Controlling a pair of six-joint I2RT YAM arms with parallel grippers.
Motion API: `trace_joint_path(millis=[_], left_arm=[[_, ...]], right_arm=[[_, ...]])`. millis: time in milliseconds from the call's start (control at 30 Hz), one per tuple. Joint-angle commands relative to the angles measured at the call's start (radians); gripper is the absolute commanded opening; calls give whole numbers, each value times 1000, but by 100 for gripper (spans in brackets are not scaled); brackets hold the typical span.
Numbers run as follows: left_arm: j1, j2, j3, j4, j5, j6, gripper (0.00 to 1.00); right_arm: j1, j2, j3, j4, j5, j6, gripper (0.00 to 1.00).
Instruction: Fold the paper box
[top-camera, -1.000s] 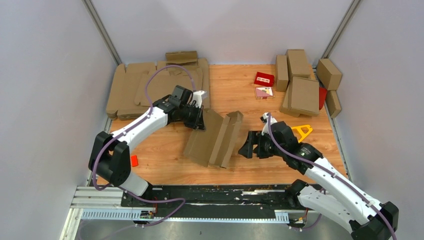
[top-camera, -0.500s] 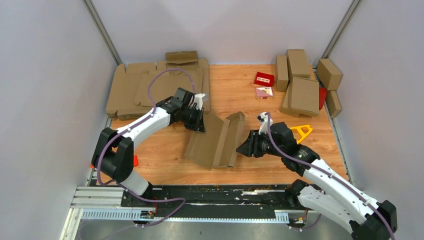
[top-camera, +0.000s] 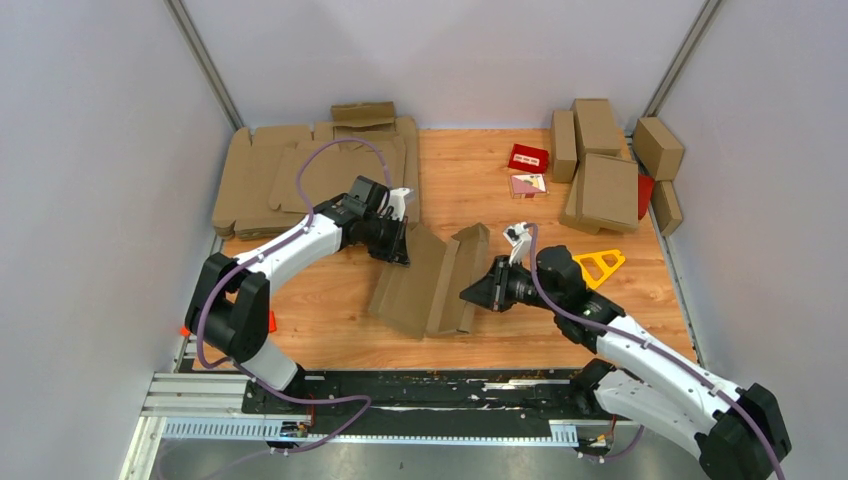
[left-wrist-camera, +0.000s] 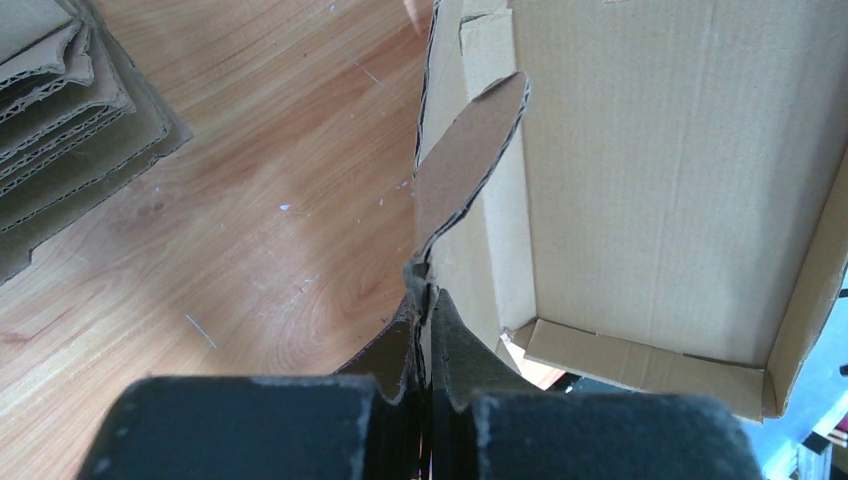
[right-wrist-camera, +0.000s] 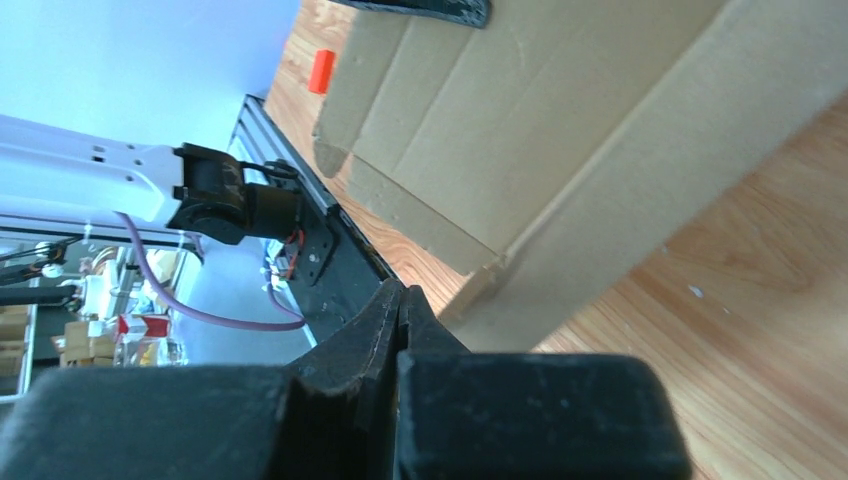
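Your paper box (top-camera: 428, 278) sits mid-frame on the wooden counter (top-camera: 480, 190), half formed. One broad panel slopes up toward the upper left, and a raised wall runs along its right side. Your left gripper (top-camera: 402, 243) is at the box's upper-left edge, its jaws pinched tight on the cardboard. In the left wrist view, the sheet's edge runs down between the fingers (left-wrist-camera: 455, 350). Your right gripper (top-camera: 470, 292) points left at the box's right wall, its jaws pressed fully together with nothing between them. The tips lie just beside the wall's near corner, and you cannot tell whether they touch it. A pile of flat blanks (top-camera: 290, 170) lies upper left, and folded boxes (top-camera: 605, 165) stand upper right.
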Motion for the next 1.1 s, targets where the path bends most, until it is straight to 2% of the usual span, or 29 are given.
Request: trace_joint_path(millis=[0, 200, 400, 600, 1067], left_arm=[[1, 19, -11, 15, -44, 33, 0], [1, 30, -13, 14, -52, 36, 0], [1, 45, -10, 10, -57, 37, 0], [3, 52, -8, 3, -69, 40, 0], [3, 57, -5, 5, -58, 39, 0]], right_arm=[[-3, 36, -6, 191, -64, 45, 0], [-3, 51, -92, 315, -99, 95, 0], [9, 110, -188, 582, -191, 142, 0], [63, 166, -206, 652, -193, 142, 0], [83, 274, -251, 806, -160, 168, 0]])
